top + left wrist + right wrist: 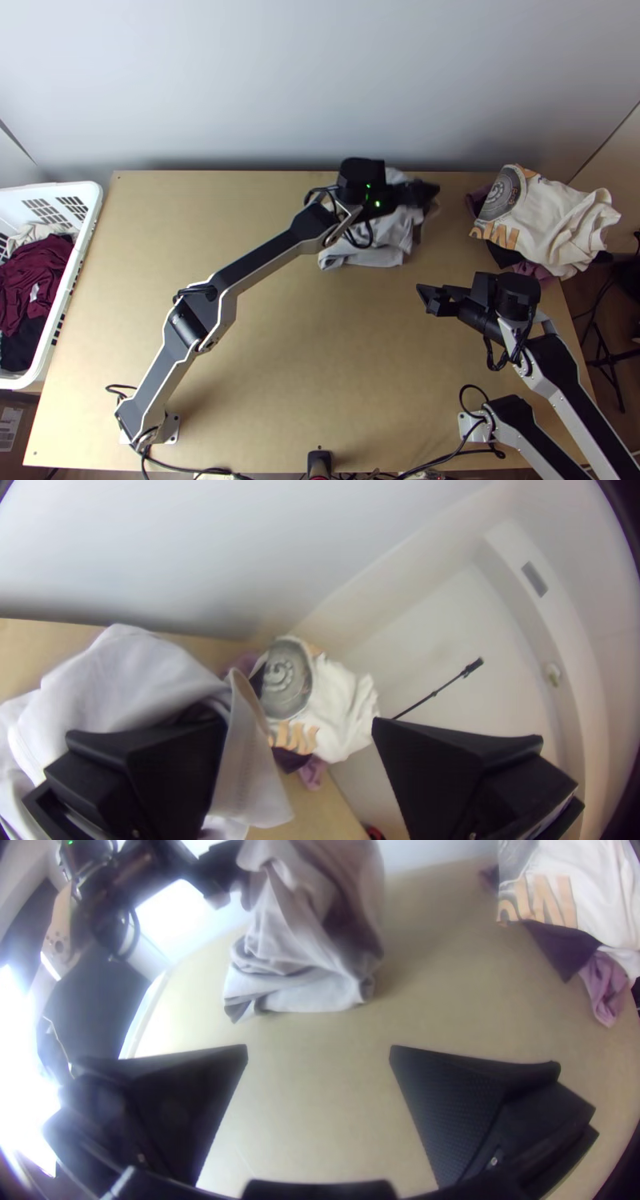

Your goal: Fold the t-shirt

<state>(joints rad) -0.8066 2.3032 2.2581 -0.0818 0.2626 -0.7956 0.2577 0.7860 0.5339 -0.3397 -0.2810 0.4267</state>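
Nearest you, above the right side of the light wooden worktop (320,360), your right black two-fingered tool (430,299) is released, its fingers wide apart and bare. Farther off, near the back edge, the pale grey cloth t-shirt (364,255) lies bunched, part of it draped about one finger of your left black two-fingered tool (426,193), fingers likewise spread; well to its right, a white printed cotton garment (552,216) rests crumpled over purple cloth (605,983).

Pale grey t-shirt (307,960) (faintly lilac, perhaps); white cloth (552,214) with orange letters (296,737), grey roundel (285,683).
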